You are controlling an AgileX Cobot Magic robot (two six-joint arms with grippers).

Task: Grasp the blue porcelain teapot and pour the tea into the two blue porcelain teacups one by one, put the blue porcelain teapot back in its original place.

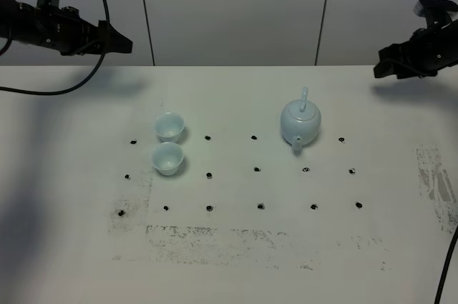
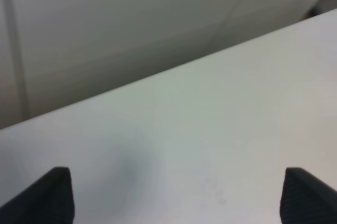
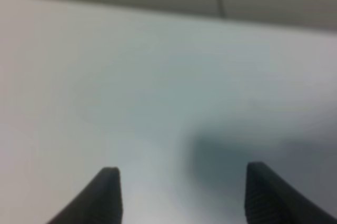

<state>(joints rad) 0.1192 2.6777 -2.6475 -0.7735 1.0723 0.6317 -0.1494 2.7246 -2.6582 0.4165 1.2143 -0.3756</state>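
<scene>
The blue porcelain teapot (image 1: 300, 122) stands upright on the white table (image 1: 229, 261), right of centre, lid on. The two blue porcelain teacups stand side by side left of centre, one farther back (image 1: 169, 126), one nearer (image 1: 167, 158). My left gripper (image 1: 123, 44) hovers high at the back left, far from the cups. In the left wrist view it (image 2: 171, 195) is open and empty over bare table. My right gripper (image 1: 381, 69) hovers high at the back right, away from the teapot. In the right wrist view it (image 3: 181, 192) is open and empty.
Black dot marks (image 1: 256, 169) form a grid across the table. Worn dark scuffing (image 1: 236, 236) runs along the front and at the right edge (image 1: 435, 175). A panelled wall (image 1: 236, 11) stands behind the table. A black cable (image 1: 50, 91) hangs from the left arm.
</scene>
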